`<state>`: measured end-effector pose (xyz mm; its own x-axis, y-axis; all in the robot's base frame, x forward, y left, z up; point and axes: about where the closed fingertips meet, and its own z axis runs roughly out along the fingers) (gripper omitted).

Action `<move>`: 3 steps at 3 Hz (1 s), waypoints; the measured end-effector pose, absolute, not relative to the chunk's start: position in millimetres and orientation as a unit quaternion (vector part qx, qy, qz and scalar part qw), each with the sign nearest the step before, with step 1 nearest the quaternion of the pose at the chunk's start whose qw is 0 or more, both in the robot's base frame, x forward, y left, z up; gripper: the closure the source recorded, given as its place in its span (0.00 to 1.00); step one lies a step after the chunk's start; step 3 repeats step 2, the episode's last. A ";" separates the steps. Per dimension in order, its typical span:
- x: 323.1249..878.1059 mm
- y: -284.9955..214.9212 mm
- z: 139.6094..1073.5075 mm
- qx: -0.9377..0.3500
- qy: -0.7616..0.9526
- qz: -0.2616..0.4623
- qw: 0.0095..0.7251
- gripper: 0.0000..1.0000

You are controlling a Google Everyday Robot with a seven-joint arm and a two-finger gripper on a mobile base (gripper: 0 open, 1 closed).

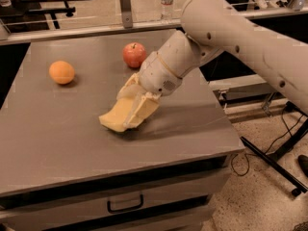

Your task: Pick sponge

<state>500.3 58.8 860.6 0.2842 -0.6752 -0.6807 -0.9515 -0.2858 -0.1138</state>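
Tabletop (57,129), grey, carries everything. Robot arm (231,28) slants down from the right toward its middle. Gripper (125,110) sits low there, its pale fingers closed narrow on the sponge (110,120), whose left end touches the tabletop. Red apple (134,55) sits just behind the gripper, and an orange (61,72) lies well apart at left.

This looks like a robot lab or workroom. A grey work table (57,143) has a drawer (125,206) below and stands on a speckled hard floor (260,201). Loose cables (288,124) and black stand legs (274,162) lie at the right. The gripper (137,107) sits low over the table, at the sponge (114,119).
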 end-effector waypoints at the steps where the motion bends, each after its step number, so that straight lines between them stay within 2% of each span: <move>1: 492.4 55.9 880.1 -0.756 0.522 0.266 0.293 1.00; 3: 491.5 54.5 882.1 -0.755 0.520 0.266 0.296 1.00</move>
